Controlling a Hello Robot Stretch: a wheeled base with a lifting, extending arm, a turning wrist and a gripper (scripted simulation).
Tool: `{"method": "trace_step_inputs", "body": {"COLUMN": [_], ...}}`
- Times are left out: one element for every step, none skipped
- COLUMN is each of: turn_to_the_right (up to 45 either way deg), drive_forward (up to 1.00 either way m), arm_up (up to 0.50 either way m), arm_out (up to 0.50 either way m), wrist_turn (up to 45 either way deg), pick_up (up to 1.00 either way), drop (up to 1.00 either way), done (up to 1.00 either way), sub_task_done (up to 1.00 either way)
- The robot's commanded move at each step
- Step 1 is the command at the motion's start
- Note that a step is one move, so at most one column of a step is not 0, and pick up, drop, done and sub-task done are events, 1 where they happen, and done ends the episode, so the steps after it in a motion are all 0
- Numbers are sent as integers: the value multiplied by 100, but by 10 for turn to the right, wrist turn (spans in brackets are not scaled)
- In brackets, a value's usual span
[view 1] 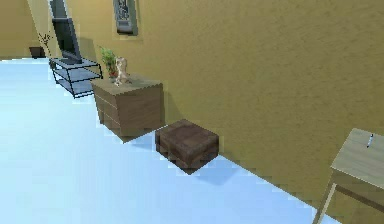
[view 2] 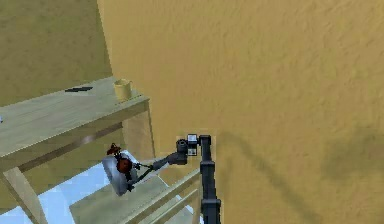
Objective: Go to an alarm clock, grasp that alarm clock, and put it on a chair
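Observation:
In the arm side view the dark arm (view 2: 208, 185) rises from the bottom edge. At its far end the gripper (view 2: 137, 172) holds a small round alarm clock (view 2: 119, 168), pale grey with red and dark parts. The clock hangs tilted, below the edge of a wooden table (view 2: 60, 118) and just above the pale wooden rails of what looks like a chair (view 2: 160, 195). Light blue floor shows behind the clock.
A yellow cup (view 2: 122, 89) and a flat dark thing (view 2: 78, 90) lie on the table. The forward view has a wooden dresser (view 1: 128, 108) bearing a small statue (view 1: 121, 68), a dark brown ottoman (view 1: 187, 144), a TV stand (view 1: 77, 75) and a table corner (view 1: 358, 165) along the ochre wall.

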Motion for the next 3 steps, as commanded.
{"method": "trace_step_inputs", "body": {"turn_to_the_right": [0,0,0], "drive_forward": [0,0,0], "arm_up": [0,10,0], "arm_out": [0,0,-8], "wrist_turn": [0,0,0], "pick_up": [0,0,0], "drop": [100,0,0], "done": [0,0,0], "sub_task_done": [0,0,0]}}
